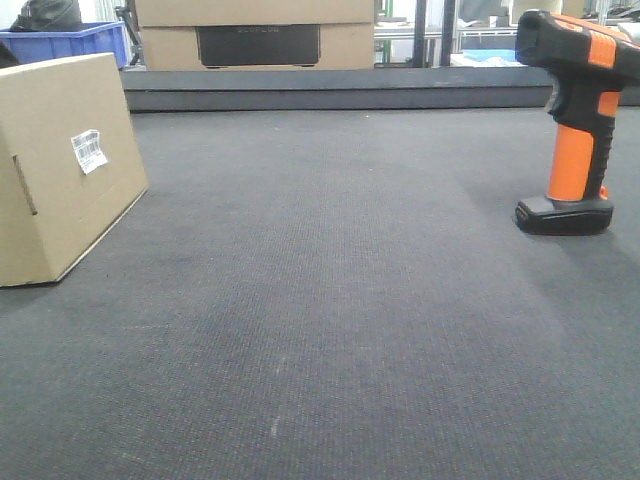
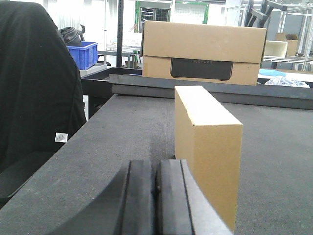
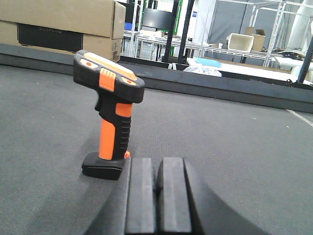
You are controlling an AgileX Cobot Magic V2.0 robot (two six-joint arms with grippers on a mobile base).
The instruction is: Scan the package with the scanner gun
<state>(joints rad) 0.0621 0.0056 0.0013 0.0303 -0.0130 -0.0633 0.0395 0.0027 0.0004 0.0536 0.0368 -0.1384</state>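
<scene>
Package [image 1: 60,165] at left edge of front view, upright on dark mat [image 1: 320,300]; scanner gun [image 1: 575,120] standing at upper right. Left gripper [image 2: 156,196] pressed closed, empty; right gripper [image 3: 156,196] likewise, just beside scanner base.

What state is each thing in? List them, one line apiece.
package: closed, standing on edge on the mat, barcode label facing the scanner side, not held.
scanner gun: upright on its black base, not held.
left gripper: shut, empty, left of the package.
right gripper: shut, empty, near the scanner gun's base.
larger cardboard box: closed, beyond the mat's far edge.
</scene>
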